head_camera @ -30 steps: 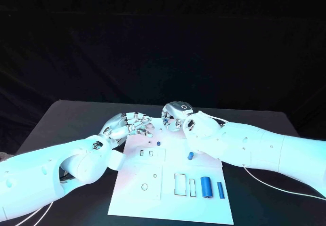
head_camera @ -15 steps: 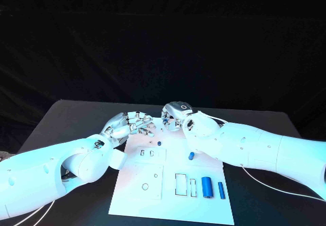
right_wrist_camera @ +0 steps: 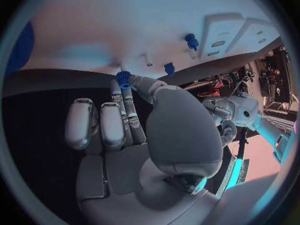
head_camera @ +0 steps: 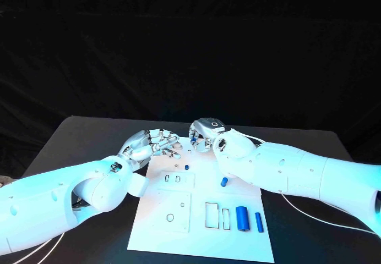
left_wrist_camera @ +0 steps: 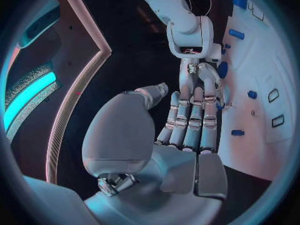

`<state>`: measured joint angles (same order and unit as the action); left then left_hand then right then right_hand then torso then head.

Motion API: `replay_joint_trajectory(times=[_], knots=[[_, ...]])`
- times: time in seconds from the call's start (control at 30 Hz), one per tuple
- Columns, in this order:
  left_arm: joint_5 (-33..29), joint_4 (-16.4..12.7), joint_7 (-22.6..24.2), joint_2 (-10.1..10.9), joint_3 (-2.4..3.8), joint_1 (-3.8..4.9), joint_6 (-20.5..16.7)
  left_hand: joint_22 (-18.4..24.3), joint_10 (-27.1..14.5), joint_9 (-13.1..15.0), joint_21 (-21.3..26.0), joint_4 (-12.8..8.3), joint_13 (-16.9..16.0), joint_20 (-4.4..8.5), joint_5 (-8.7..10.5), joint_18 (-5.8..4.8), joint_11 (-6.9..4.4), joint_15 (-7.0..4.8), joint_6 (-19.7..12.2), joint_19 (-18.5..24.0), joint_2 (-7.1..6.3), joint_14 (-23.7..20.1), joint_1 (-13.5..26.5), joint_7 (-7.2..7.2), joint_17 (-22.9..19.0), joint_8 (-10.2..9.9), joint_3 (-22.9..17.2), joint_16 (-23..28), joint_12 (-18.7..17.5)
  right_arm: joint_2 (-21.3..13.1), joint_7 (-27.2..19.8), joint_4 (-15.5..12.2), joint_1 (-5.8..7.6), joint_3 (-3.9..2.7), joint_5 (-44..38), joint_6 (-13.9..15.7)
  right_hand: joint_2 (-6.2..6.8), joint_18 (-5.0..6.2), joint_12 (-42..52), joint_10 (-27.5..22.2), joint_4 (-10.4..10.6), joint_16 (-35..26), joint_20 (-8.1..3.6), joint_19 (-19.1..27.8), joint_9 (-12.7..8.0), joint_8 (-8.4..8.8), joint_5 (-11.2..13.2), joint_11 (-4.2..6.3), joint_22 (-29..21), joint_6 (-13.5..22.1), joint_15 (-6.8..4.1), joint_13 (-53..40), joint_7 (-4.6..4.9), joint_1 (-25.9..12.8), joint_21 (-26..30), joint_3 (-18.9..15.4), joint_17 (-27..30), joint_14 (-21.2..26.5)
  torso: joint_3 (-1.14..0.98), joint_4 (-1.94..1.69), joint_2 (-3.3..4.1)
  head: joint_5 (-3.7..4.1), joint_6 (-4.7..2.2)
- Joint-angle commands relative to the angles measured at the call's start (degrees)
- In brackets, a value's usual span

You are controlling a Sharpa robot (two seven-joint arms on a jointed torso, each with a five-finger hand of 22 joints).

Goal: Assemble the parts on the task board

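Two silver, many-fingered hands meet over the far end of a flat white rectangular task board [head_camera: 163, 231] lying on a matte black bench [head_camera: 87, 137]. The left hand [head_camera: 149, 145] reaches in from the left with its fingers [left_wrist_camera: 190, 117] stretched out side by side, released and carrying nothing. The right hand [head_camera: 208, 136] curls over the board's far edge, and the right wrist view shows a small ridged blue part [right_wrist_camera: 122, 78] pinched at its fingertips [right_wrist_camera: 128, 96], the other fingers folded in.

On the board's smooth surface, a small blue peg [head_camera: 186, 166] stands near the far end, just beyond a raised white block with two small slots [head_camera: 176, 179]. A short blue cylinder [head_camera: 224, 181] lies tilted towards the right edge. At the near right, a thick blue cylinder [head_camera: 242, 218] and a thinner blue rod [head_camera: 259, 221] lie side by side, beside two rectangular recesses [head_camera: 212, 214]. An oval cut-out [head_camera: 170, 218] sits at the near left. The right forearm hides part of the board's right edge; the pinched part's exact shape is hard to make out.
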<state>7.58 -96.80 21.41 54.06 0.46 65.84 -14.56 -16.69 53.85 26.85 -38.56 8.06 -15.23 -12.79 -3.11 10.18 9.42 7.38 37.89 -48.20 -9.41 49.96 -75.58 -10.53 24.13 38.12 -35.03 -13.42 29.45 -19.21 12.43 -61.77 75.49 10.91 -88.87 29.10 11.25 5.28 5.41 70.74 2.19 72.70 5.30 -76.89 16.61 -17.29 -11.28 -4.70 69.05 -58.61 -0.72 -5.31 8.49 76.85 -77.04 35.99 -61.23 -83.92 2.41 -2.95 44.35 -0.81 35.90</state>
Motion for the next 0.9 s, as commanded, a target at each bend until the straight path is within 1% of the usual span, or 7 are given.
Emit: replay_joint_trajectory(times=[0.03,0.6,0.63,0.67,0.77,0.87,0.9], knots=[[0.17,-0.17,0.16,-0.11,0.05,0.12,1.22,0.1,-0.4,-0.08,0.17,0.02,0.05,0.06,-0.03,0.08,-0.13,0.3,-0.37,0.4,-0.01,-0.01,0.75,-2.5,0.07,-0.21,-0.38,0.2,-0.21,0.11,-0.95,0.33,-0.16,0.04,0.13,-1.42,0.34,-0.62,-0.23,-0.02,-1.04,0.11,0.44,0.13,0.11,0.07,-0.11,0.3,-0.08,0.53,0.48,-1.18,-0.05,-0.28,0.1,0.87,0.11,-0.84,-0.03,0.08,-0.01,-0.14,0.17],[0.17,-0.11,-0.14,-0.12,0.05,0.19,1.25,0.13,-0.41,-0.09,0.19,0.1,0.1,0.03,-0.03,0.09,-0.1,0.32,-0.39,0.46,0.01,-0.01,0.84,-2.53,0.1,-0.22,-0.38,0.23,-0.24,0.22,-1.57,0.45,-0.32,0.05,0.93,-1.47,1.13,-0.22,-0.8,-1.14,-0.9,-0.68,0.84,1.42,0.34,0.48,-0.08,-0.18,-1.73,1.79,0.89,-1.18,0.38,-1.11,1.32,0.78,1.69,-0.31,-0.01,0.13,-0.07,-0.25,0.23],[0.17,-0.11,-0.16,-0.12,0.05,0.19,1.25,0.13,-0.41,-0.09,0.19,0.1,0.1,0.03,-0.03,0.09,-0.1,0.32,-0.39,0.46,0.01,-0.01,0.84,-2.53,0.1,-0.22,-0.38,0.23,-0.24,0.26,-1.66,0.56,-0.32,0.05,1.05,-1.29,1.67,0.14,-1.41,-2.46,-0.68,-1.76,1.11,2.66,0.25,1.1,-0.11,-0.65,-3.41,2.98,1.26,-0.99,0.86,-1.66,2.55,0.78,3.37,0.29,-0.01,0.13,-0.08,-0.24,0.21],[0.16,-0.11,-0.18,-0.12,0.05,0.19,1.25,0.15,-0.42,-0.11,0.22,0.15,0.14,0.0,-0.03,0.1,-0.08,0.34,-0.43,0.52,0.03,-0.01,0.91,-2.54,0.13,-0.22,-0.39,0.26,-0.26,0.29,-1.72,0.63,-0.32,0.05,1.13,-1.15,1.67,0.14,-1.41,-2.46,-0.68,-1.76,1.11,2.66,0.25,1.1,-0.11,-0.65,-3.41,2.98,1.26,-0.99,0.86,-1.66,2.55,0.78,3.37,0.29,-0.01,0.14,-0.08,-0.24,0.2],[0.15,-0.11,-0.24,-0.1,0.05,0.19,1.26,0.15,-0.42,-0.11,0.22,0.15,0.14,0.0,-0.03,0.1,-0.08,0.34,-0.43,0.52,0.03,-0.01,0.91,-2.54,0.13,-0.22,-0.39,0.26,-0.26,0.38,-1.95,0.82,-0.33,0.05,1.4,-0.82,3.11,1.72,-1.69,-8.23,-0.36,-6.31,2.18,8.03,-0.09,2.9,-0.04,-2.05,-10.78,6.22,2.39,0.44,1.97,-2.46,8.31,0.11,9.79,2.53,0.01,0.15,-0.08,-0.34,0.21],[0.15,-0.1,-0.29,-0.09,0.05,0.19,1.27,0.15,-0.42,-0.11,0.22,0.15,0.14,0.0,-0.03,0.1,-0.08,0.34,-0.43,0.52,0.03,-0.01,0.91,-2.54,0.13,-0.22,-0.39,0.26,-0.26,0.44,-2.1,0.93,-0.33,0.05,1.62,-0.95,3.07,3.05,-1.5,-12.38,-0.39,-11.18,2.75,12.47,-0.2,4.05,-0.07,-2.65,-17.15,7.73,2.89,1.43,2.36,-1.88,13.7,-1.76,16.36,5.08,-0.01,0.12,-0.03,-0.39,0.25],[0.15,-0.08,-0.3,-0.09,0.05,0.19,1.27,0.15,-0.42,-0.11,0.22,0.15,0.14,0.0,-0.03,0.1,-0.08,0.34,-0.43,0.52,0.03,-0.01,0.91,-2.54,0.13,-0.22,-0.39,0.26,-0.26,0.46,-2.13,0.96,-0.33,0.05,1.66,-1.03,2.99,3.11,-1.27,-12.67,-0.35,-11.41,2.81,12.62,-0.19,4.21,-0.08,-2.71,-17.47,7.85,2.93,1.44,2.46,-1.75,14.12,-2.25,16.64,5.12,-0.03,0.1,0.0,-0.36,0.21]])
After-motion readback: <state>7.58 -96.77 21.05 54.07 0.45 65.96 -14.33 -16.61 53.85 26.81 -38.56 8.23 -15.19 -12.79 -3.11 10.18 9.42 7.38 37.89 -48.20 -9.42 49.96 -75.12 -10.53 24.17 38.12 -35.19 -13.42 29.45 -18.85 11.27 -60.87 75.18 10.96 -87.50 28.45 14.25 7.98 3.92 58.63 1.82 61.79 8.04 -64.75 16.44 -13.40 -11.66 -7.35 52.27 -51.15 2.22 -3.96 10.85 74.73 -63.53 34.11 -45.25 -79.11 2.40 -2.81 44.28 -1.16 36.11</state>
